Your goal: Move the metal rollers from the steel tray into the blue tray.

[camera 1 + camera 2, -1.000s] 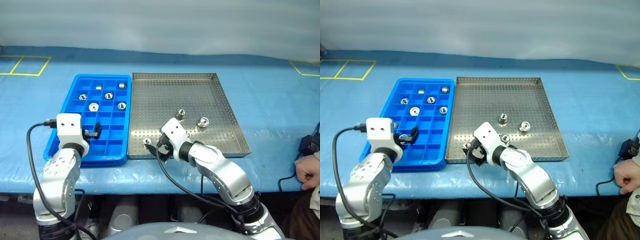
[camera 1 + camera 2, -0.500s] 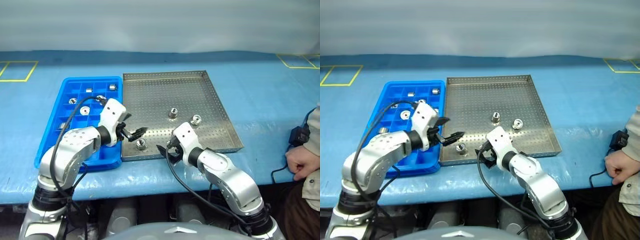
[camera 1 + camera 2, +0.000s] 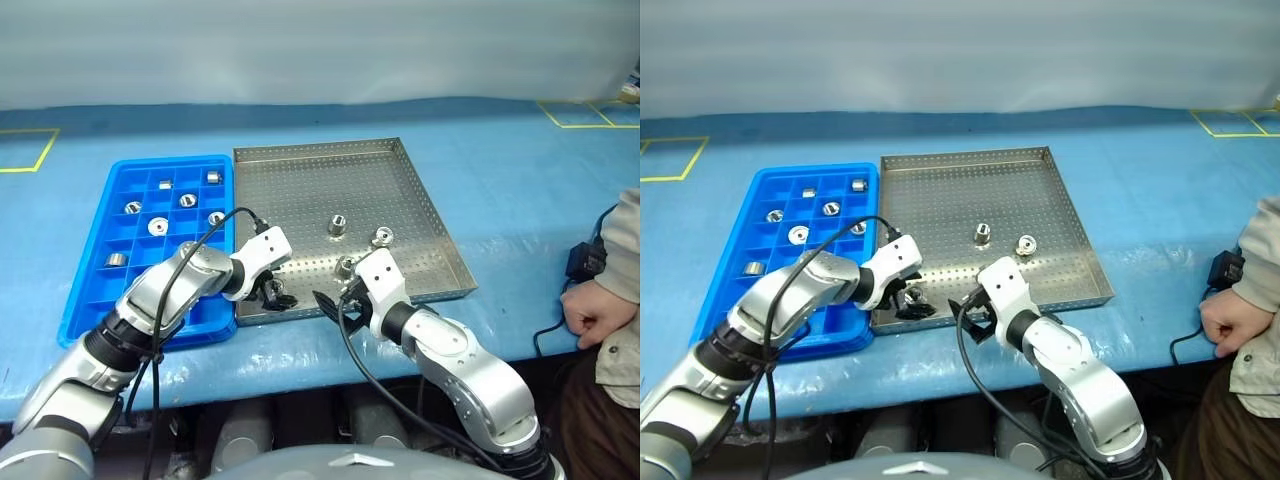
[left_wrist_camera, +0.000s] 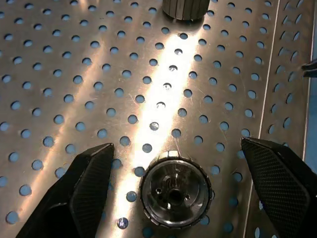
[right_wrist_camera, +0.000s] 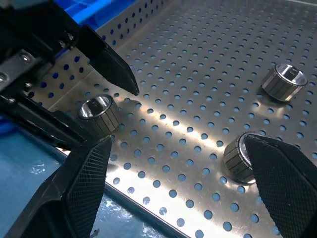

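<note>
A bright blue plastic tray (image 3: pixel 100 290) divided into small square compartments lies on the left of the blue-covered table (image 3: pixel 500 180). Seven small shiny silver rollers rest in its far compartments, among them one alone near the left wall (image 3: pixel 117 260).

Just to the right of it, edge to edge, sits the large shallow tray of grey perforated sheet steel (image 3: pixel 300 180). The left gripper (image 3: pixel 273 296) reaches over the steel tray's near left corner with its two black fingers (image 4: pixel 84 193) spread wide. A silver roller with a central hole (image 4: pixel 175 189) stands upright on the perforated floor between them, and neither finger touches it.

Further right, the right gripper (image 3: pixel 335 305) hangs at the steel tray's near rim, also wide open and empty. A second roller (image 5: pixel 240 157) stands upright just beyond the right gripper's fingers, apart from them. Two more rollers sit farther in near the tray's middle: one upright (image 3: pixel 339 225), and one to its right (image 3: pixel 382 237).

At the far right, a person's hand (image 3: pixel 590 320) rests on the table edge beside a black cable (image 3: pixel 545 335).
</note>
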Available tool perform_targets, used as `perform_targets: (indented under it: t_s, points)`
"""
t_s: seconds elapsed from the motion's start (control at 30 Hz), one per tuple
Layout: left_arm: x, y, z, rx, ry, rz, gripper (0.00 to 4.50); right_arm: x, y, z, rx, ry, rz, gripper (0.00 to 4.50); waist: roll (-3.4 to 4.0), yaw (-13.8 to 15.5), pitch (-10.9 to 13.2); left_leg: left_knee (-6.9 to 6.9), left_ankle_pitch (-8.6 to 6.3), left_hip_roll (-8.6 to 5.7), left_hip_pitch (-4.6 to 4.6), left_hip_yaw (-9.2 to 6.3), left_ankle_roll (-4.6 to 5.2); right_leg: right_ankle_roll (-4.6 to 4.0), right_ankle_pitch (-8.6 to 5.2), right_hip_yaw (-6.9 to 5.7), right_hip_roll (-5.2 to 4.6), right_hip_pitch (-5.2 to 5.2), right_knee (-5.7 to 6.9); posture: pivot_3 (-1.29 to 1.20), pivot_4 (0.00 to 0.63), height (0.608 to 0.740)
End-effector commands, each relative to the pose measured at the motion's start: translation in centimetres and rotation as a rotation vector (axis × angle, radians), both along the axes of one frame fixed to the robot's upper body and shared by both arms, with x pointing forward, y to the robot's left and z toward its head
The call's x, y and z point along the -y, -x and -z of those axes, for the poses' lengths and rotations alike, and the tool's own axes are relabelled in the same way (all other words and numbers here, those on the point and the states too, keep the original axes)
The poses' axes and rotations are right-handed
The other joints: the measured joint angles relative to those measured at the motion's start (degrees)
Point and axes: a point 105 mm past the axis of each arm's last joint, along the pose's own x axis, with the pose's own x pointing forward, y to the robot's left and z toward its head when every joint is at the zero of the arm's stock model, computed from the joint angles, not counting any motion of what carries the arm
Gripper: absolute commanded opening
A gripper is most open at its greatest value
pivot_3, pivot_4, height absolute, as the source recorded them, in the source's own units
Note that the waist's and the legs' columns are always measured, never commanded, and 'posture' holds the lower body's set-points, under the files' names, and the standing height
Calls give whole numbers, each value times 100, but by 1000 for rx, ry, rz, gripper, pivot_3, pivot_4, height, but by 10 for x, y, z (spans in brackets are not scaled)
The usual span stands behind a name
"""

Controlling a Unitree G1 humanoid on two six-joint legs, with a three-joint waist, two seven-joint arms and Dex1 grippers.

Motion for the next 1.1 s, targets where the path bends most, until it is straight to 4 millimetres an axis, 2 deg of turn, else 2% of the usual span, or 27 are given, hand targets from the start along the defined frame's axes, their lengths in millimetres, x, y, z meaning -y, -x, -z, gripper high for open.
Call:
perform_targets:
  t_s: [0.03, 0.2, 0.3, 0.43, 0.57, 0.73, 0.8, 0.9, 1.1]
  points:
    - [0, 3, 5, -4, -39, 57, 4086, -2, 1, -16, 69, -33, -8, 4500, 0, -18, 0, -1, 0, 0, 0, 0, 0, 0, 0, 1, 0, 0, 0, -86, 150, 740]
    - [-2, 4, 4, -2, -47, 79, 2483, -3, 1, -15, 66, -30, -5, 4500, 0, -29, 0, 0, 0, 3, 0, 2, 1, 0, 0, 3, -1, -1, 0, -74, 150, 740]
    - [0, -4, -11, 69, 11, 43, 1683, -4, 0, -15, 65, -23, -11, 4500, 0, -28, 0, 1, 0, 4, 0, 3, 1, 1, 0, 4, -1, 0, 1, -62, 150, 740]
    - [-8, -28, -45, 225, 161, -151, 1691, -3, -4, -13, 63, 3, -10, 4500, -1, -7, 1, 2, 0, 6, -3, 2, 1, 5, 3, 5, -1, -3, 1, -34, 150, 740]
    - [-38, -44, -84, 446, 321, -489, 1691, -12, -5, -16, 71, -5, -55, 4500, -2, 5, 1, 1, 0, 6, -2, 3, 1, 16, 10, 7, -1, -2, 1, 2, 150, 740]
    - [-89, -28, -114, 757, 368, -851, 1691, -25, -7, -20, 80, -6, -135, 4500, -3, 56, 0, -3, -1, 6, 0, 0, 1, 38, 25, 7, -2, 0, 1, 87, 150, 740]
    - [-109, -14, -117, 867, 301, -951, 1691, -31, -8, -23, 86, -9, -183, 4500, -3, 116, 0, -3, -1, 6, 1, 0, 1, 32, 29, 7, -2, 0, 2, 130, 150, 740]
    - [-136, 6, -111, 933, 240, -1123, 1691, -43, -9, -26, 102, -10, -261, 4500, -3, 251, 0, -2, 0, 3, 4, -3, 0, 13, 40, 2, -5, 6, 1, 187, 150, 740]
    - [-164, 39, -89, 934, 124, -1317, 1691, -68, -9, -39, 178, -68, -416, 4500, -8, 549, -2, 3, 1, 2, 7, -10, -1, 12, 10, -9, -9, 14, 0, 274, 150, 740]
